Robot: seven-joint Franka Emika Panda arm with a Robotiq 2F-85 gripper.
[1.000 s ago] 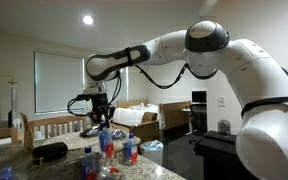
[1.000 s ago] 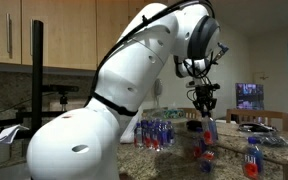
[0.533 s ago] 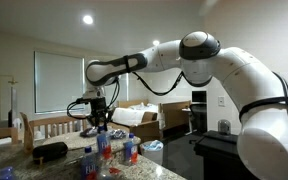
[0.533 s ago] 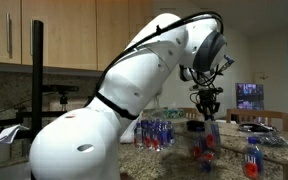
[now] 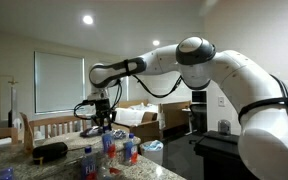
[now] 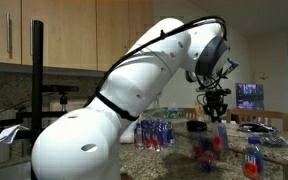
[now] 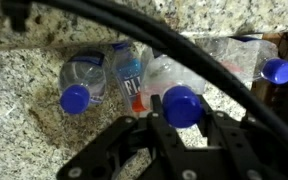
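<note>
Room was tight around the gripper (image 7: 182, 122) and the held bottle (image 7: 182, 105) clamped upright between its fingers. In the wrist view the left bottle (image 7: 79, 88) stood near on the left. The labelled bottle (image 7: 129, 75) stood between the two, on the far side. The right bottle (image 7: 264, 68) stood off to the right, and a black cable (image 7: 114, 25) crossed overhead. Bare granite counter (image 7: 24, 135) lay open at the near left. In an exterior view a pack of bottles (image 6: 159, 132) barred the left and a lone bottle (image 6: 252, 157) stood at the right. The air above the caps was free.
</note>
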